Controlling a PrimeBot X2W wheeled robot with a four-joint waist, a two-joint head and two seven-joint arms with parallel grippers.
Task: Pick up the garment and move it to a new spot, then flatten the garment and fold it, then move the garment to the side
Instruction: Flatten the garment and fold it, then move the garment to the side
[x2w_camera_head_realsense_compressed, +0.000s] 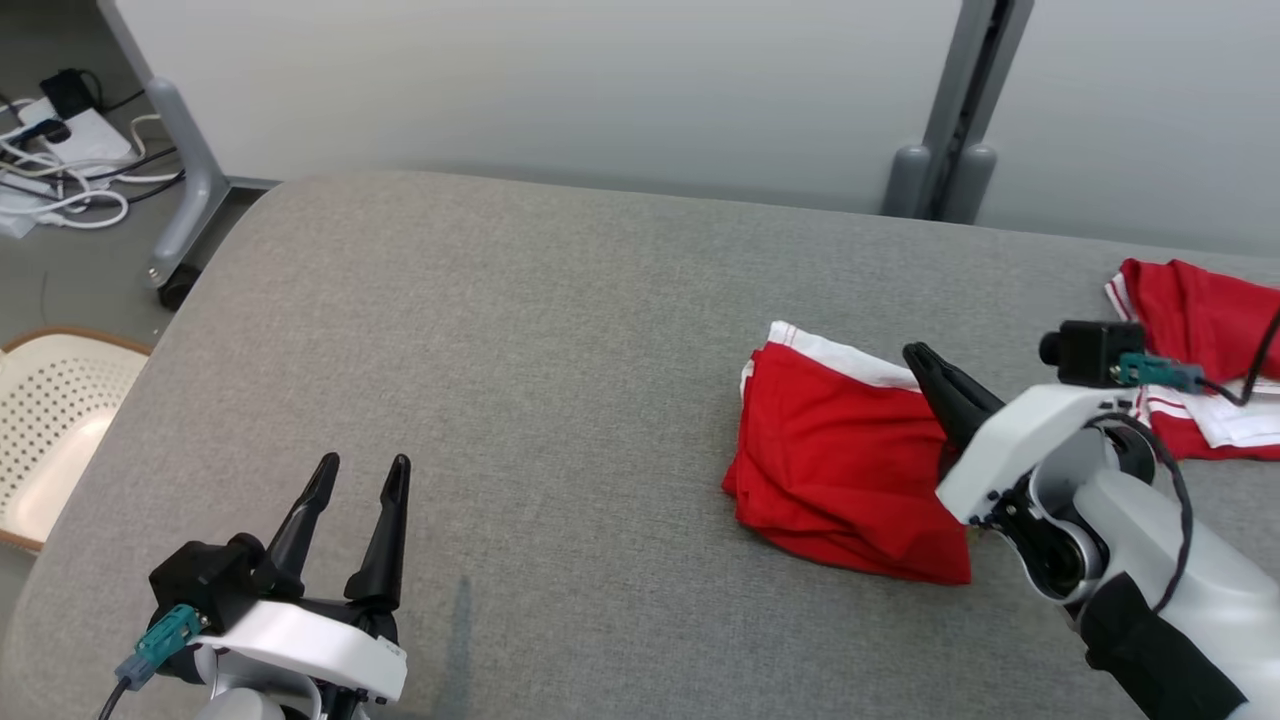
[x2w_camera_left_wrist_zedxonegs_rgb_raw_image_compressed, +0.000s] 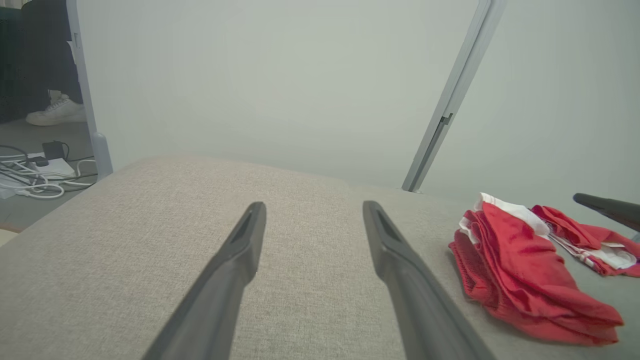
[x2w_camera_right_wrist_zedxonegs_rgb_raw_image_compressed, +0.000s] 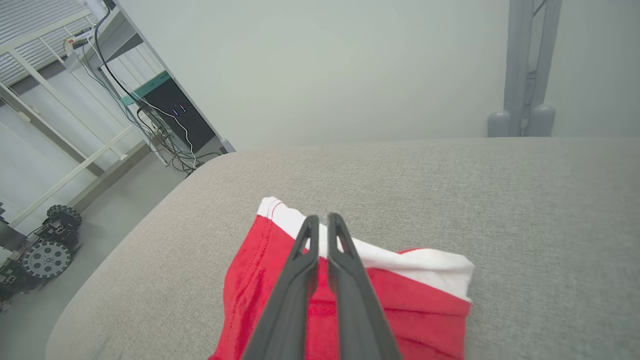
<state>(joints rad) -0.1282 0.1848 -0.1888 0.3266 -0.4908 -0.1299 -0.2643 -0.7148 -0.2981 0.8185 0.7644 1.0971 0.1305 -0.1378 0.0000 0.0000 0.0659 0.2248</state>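
**Two dark fingers (x2w_camera_right_wrist_zedxonegs_rgb_raw_image_compressed: 345, 280) shut over the folded garment (x2w_camera_head_realsense_compressed: 840, 450)**

The right gripper (x2w_camera_head_realsense_compressed: 914, 352) is keeping its fingers pressed together, with nothing seen between them, over the folded garment's right side. The folded garment is lying on the grey desk (x2w_camera_head_realsense_compressed: 500, 330), right of the middle. Its white band is pointing to the far edge and its red end toward the robot. The left gripper (x2w_camera_head_realsense_compressed: 362, 465) is hovering wide open and empty, well apart. One other red garment (x2w_camera_head_realsense_compressed: 1200, 310) is lying at the far right.

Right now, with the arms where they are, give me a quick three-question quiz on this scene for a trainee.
1. True or false: the left gripper is shut.
2. What lies beneath the right gripper? A) folded red garment B) a blue towel C) a cardboard box
3. Fill in: the folded garment's edge band is ____.
Key: 1 false; 2 A; 3 white.
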